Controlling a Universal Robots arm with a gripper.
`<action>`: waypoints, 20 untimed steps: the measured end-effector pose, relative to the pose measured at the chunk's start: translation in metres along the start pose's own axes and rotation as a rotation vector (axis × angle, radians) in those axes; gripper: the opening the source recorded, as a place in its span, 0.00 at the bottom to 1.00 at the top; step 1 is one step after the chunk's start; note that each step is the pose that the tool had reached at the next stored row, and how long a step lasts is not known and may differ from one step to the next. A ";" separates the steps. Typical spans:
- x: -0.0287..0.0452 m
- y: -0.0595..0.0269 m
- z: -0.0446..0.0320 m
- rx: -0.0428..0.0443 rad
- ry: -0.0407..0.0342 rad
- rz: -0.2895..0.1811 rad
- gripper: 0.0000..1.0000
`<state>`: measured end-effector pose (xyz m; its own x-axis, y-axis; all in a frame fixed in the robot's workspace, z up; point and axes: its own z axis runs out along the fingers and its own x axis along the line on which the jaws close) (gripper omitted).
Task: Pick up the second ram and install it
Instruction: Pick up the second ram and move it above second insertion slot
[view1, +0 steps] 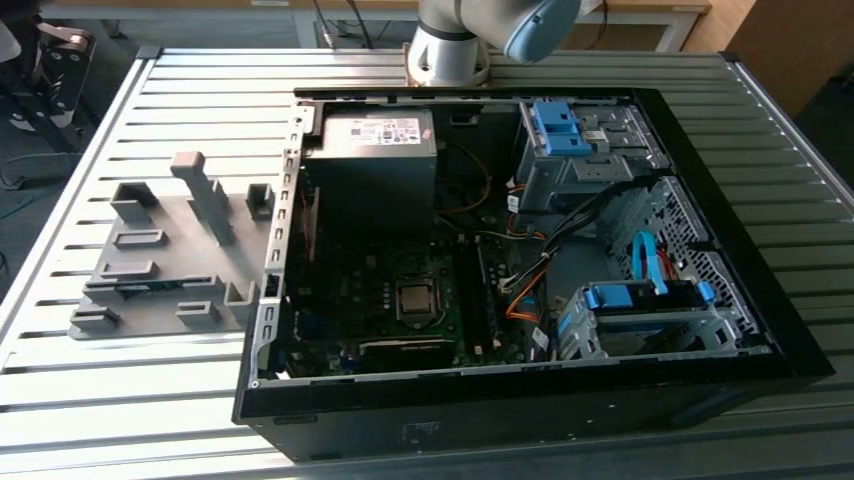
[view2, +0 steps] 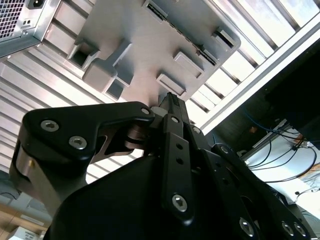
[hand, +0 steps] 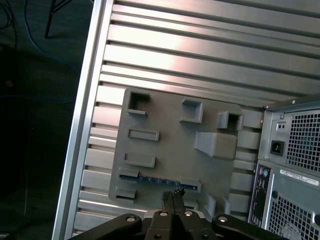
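Robotics lab or workshop, pretty clearly: an opened black metal computer case (view1: 534, 398) is being kept on a ribbed aluminium-profile table (view1: 134, 400), a grey plastic slotted fixture (view1: 174, 270) is being parked beside it, and a silver and pale-blue robot arm (view1: 447, 50) is being hosted at its edge.

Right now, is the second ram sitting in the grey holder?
Yes, the first wrist view shows the second ram lying in a slot of the grey holder.
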<state>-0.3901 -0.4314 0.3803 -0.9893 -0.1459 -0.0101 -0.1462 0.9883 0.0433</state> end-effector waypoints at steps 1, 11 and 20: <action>0.0000 0.0000 0.0000 0.0000 0.0001 -0.002 0.11; 0.0000 0.0000 -0.0001 -0.0001 0.0008 -0.017 0.11; 0.0000 0.0000 0.0000 -0.0002 0.0012 -0.027 0.11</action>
<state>-0.3901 -0.4314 0.3803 -0.9849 -0.1727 -0.0100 -0.1730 0.9840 0.0432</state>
